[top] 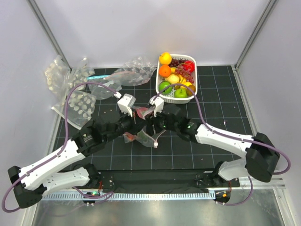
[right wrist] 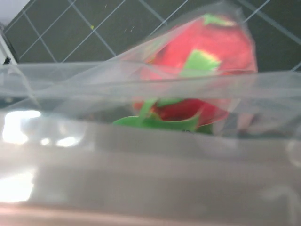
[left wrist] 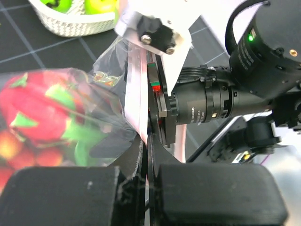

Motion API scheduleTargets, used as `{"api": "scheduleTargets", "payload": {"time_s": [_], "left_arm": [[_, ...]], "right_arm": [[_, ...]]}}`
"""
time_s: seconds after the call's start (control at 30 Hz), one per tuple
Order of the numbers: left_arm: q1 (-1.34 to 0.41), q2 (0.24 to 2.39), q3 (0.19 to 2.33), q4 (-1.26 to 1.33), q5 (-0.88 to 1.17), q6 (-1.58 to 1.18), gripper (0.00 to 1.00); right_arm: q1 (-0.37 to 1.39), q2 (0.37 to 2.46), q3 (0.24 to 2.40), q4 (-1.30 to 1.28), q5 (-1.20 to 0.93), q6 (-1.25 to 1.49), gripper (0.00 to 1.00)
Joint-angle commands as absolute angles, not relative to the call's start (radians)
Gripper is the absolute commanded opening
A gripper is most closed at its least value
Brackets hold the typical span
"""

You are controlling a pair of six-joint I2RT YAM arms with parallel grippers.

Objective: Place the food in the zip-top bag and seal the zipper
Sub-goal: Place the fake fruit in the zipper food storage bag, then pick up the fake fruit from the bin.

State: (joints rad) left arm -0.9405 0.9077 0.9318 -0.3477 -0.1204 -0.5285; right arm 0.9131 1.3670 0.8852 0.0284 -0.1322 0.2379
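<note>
"Two grippers on one bag. What is the left doing?"

"My left gripper point(left wrist: 146, 176) has its black pads pressed flat together, pinching the crinkly film of the clear plastic zip-top bag point(left wrist: 110, 117) just beside its thin pinkish zipper strip point(left wrist: 136, 94)."

"And the right?"

"My right gripper point(top: 156, 105) sits at the bag's two o'clock. Glossy film fills its view, so I cannot tell whether those fingers are spread."

"The food?"

"Soft red fruit with green leafy pieces point(right wrist: 202, 56), inside the bag at the middle of the dark gridded mat point(top: 211, 141). A white lattice basket point(top: 194, 60) stands at one o'clock."
</note>
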Motion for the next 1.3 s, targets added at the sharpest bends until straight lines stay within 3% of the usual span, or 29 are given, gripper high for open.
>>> {"api": "scheduleTargets", "payload": {"time_s": [0.0,0.1,0.43,0.53,0.7,0.83,0.9,1.03,1.27], "left_arm": [[-0.931,0.923,0.933,-0.252,-0.23,-0.528,0.0],[-0.931,0.93,0.934,-0.261,-0.261,-0.531,0.0],[-0.931,0.971,0.94,-0.267,-0.322,-0.526,0.0],[-0.931,0.97,0.945,-0.278,-0.331,-0.523,0.0],[-0.93,0.94,0.943,-0.299,-0.396,-0.525,0.0],[-0.927,0.92,0.934,-0.299,-0.448,-0.532,0.0],[-0.914,0.93,0.936,-0.299,-0.462,-0.535,0.0],[-0.852,0.982,0.956,-0.296,-0.44,-0.551,0.01],[-0.589,1.049,0.968,-0.23,-0.167,-0.77,0.0]], "right_arm": [[0.953,1.24,0.887,0.127,-0.114,0.198,0.64],[0.953,1.14,0.859,0.121,-0.109,0.201,0.6],[0.951,0.879,0.756,0.127,-0.006,0.201,0.63],[0.953,0.859,0.752,0.12,0.073,0.201,0.61],[0.951,0.857,0.759,0.061,0.378,0.232,0.53],[0.94,0.854,0.753,0.049,0.445,0.241,0.49],[0.939,0.853,0.753,0.049,0.442,0.241,0.51],[0.936,0.85,0.746,0.049,0.5,0.241,0.64],[0.91,0.781,0.698,0.057,0.636,0.279,0.72]]}}
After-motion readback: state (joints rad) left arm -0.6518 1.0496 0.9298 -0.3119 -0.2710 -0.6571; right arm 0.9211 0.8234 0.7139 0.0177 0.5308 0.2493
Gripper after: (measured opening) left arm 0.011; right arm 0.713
